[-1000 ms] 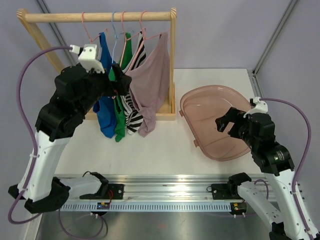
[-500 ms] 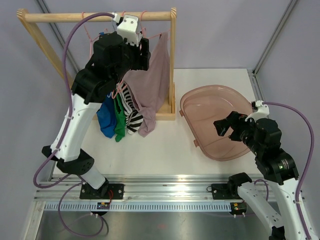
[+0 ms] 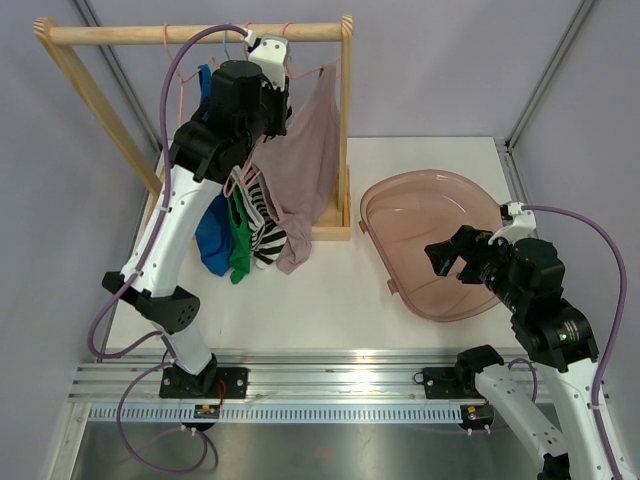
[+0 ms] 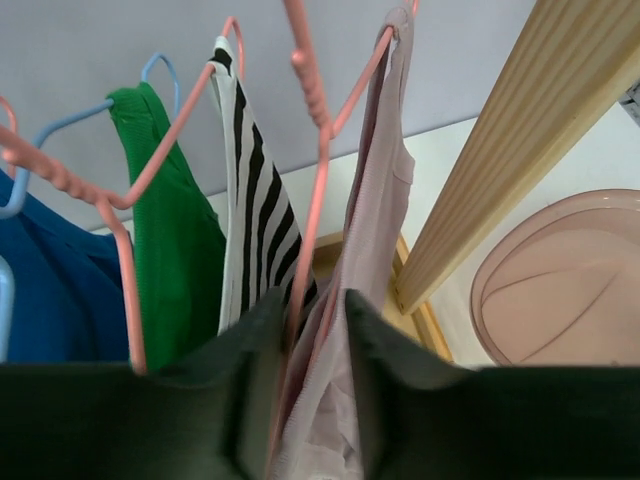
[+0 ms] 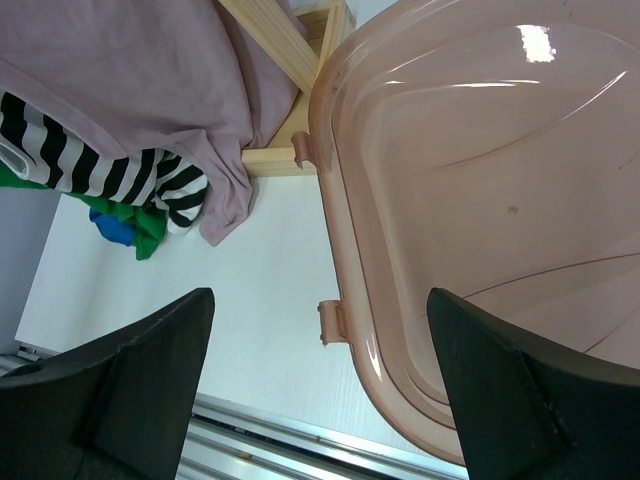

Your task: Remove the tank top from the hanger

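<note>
Tank top (image 3: 305, 160): mauve, hanging on the pink hanger (image 4: 322, 170) at the right end of the wooden rack (image 3: 200, 33), beside a striped top (image 4: 255, 230).
Left end effector (image 4: 312, 400): raised near the rail, fingers narrowly parted around hanger wire and mauve fabric; grip cannot be told.
Right end effector (image 5: 320, 300): released, fingers wide apart above the pink tub (image 3: 400, 200) on the bench (image 3: 330, 290).

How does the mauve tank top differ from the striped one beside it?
The mauve tank top is plain; the striped tank top has black and white bands. The mauve one hangs nearest the rack's end post, the striped one next inward. The left gripper straddles the mauve one's edge, not the striped one. Both hang on pink hangers.
</note>
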